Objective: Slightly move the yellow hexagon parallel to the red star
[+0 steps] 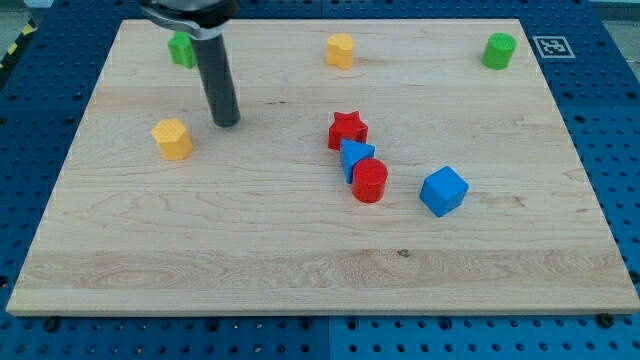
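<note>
A yellow block that looks hexagonal [172, 138] lies on the wooden board [300, 270] at the view's left. The red star [347, 129] lies near the middle, well to the yellow block's right and slightly higher in the view. My tip [227, 122] rests on the board just up and to the right of the yellow hexagon, with a small gap between them. The rod rises toward the view's top left.
A blue triangle [355, 158] touches the red star from below, and a red cylinder [369, 181] touches the triangle. A blue cube [443, 191] sits to their right. Along the top are a green block [181, 50] partly behind the rod, another yellow block [340, 50] and a green block [499, 50].
</note>
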`<state>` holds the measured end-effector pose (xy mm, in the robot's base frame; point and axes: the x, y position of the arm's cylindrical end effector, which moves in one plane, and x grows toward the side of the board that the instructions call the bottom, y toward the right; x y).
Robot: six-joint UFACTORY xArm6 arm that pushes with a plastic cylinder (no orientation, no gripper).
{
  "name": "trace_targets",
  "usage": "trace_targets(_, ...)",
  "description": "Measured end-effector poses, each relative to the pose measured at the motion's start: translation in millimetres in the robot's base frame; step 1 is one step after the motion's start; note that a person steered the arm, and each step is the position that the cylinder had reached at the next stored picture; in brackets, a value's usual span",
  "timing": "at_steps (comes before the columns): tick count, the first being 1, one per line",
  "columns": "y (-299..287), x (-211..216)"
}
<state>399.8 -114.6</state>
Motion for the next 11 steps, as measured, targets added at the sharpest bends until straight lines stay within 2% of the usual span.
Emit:
trace_targets(1, -16.0, 27.8)
trace_targets(2, -56.3, 35.2)
trace_targets(3, -72.2, 34.6)
trace_targets(6, -69.0, 33.5)
trace_targets(7, -14.6, 22.9)
trace_targets(8, 25.5, -17.2)
trace_targets(9, 37.9, -26.3)
trace_targets(11, 36.7, 40.6)
